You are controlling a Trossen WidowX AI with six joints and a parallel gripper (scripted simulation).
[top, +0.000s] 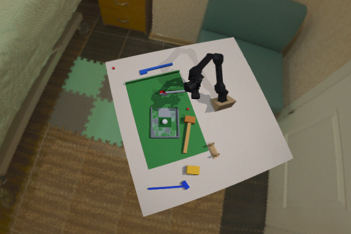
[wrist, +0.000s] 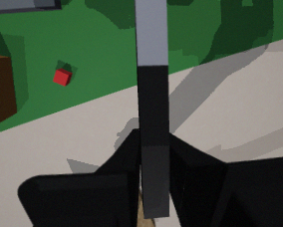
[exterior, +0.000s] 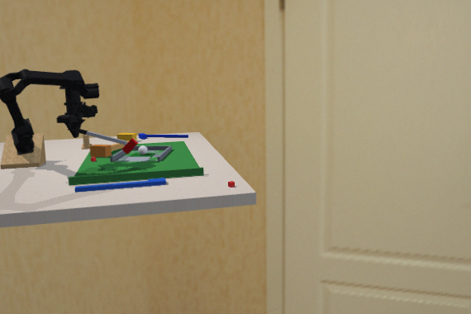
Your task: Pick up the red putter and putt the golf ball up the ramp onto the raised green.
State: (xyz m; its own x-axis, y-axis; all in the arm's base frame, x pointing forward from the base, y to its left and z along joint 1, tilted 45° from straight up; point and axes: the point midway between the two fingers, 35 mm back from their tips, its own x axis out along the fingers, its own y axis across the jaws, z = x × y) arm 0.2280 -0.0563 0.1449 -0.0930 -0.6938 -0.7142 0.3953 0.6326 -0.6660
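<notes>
My gripper (top: 188, 88) (exterior: 77, 130) (wrist: 146, 133) is shut on the black grip of the red putter. The putter's grey shaft (top: 176, 92) (exterior: 103, 138) (wrist: 151, 35) slants down to its red head (top: 162, 92) (exterior: 130, 145), which hangs over the green mat (top: 138, 125) (exterior: 182, 164) (wrist: 100, 60) just short of the ramp (top: 164, 112). The white golf ball (top: 164, 121) (exterior: 143, 149) lies on the green square inside the grey-framed raised green (top: 151, 125) (exterior: 165, 153), apart from the putter head.
A wooden mallet (top: 188, 135) (exterior: 100, 150) lies right of the raised green. A small red cube (top: 187, 109) (exterior: 93, 159) (wrist: 62, 77) sits on the mat. A blue bar (top: 155, 68) (exterior: 120, 184), a blue putter (top: 167, 187) (exterior: 163, 135), a yellow block (top: 193, 170) (exterior: 126, 136), a wooden spool (top: 213, 150) and another red cube (top: 113, 68) (exterior: 231, 183) lie around.
</notes>
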